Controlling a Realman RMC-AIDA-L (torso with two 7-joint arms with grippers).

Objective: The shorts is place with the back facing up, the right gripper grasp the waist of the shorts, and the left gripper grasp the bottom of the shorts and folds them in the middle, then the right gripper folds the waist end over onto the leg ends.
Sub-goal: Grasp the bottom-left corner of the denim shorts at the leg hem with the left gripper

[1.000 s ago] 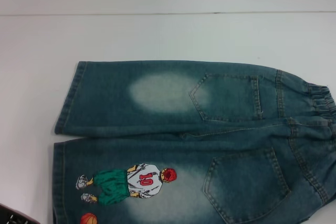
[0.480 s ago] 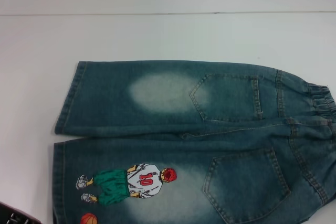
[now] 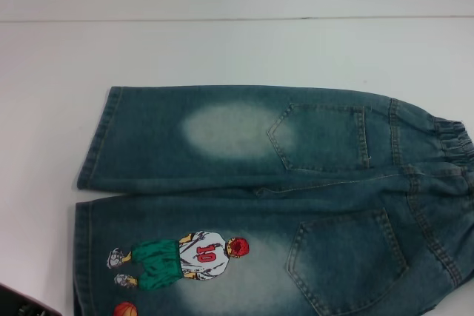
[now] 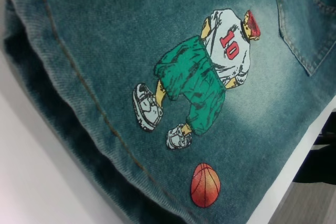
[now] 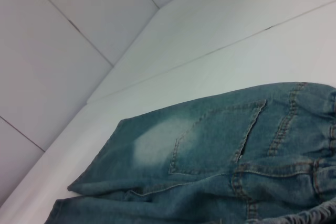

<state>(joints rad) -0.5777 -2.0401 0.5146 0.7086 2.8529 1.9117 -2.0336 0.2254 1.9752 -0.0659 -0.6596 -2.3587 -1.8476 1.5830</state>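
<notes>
Slightly lower than a second ago, the left tool (image 3: 22, 307) shows only as a dark corner, its grip impossible to tell. Denim shorts (image 3: 244, 183) lie flat on the white bench (image 3: 222, 49), back up, waistband (image 3: 452, 153) and near leg cut off; the right tool is out of sight.

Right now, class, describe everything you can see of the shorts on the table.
The shorts lie spread flat, back up, on the white table. They look like blue-green washed denim with pale faded patches, two back pockets and stitched hems. The ruffled elastic waist lies on the robot's right, the leg hems on its left. A cartoon player numbered 10 and an orange ball mark the nearer leg. The right gripper holds them by the waist.
</notes>
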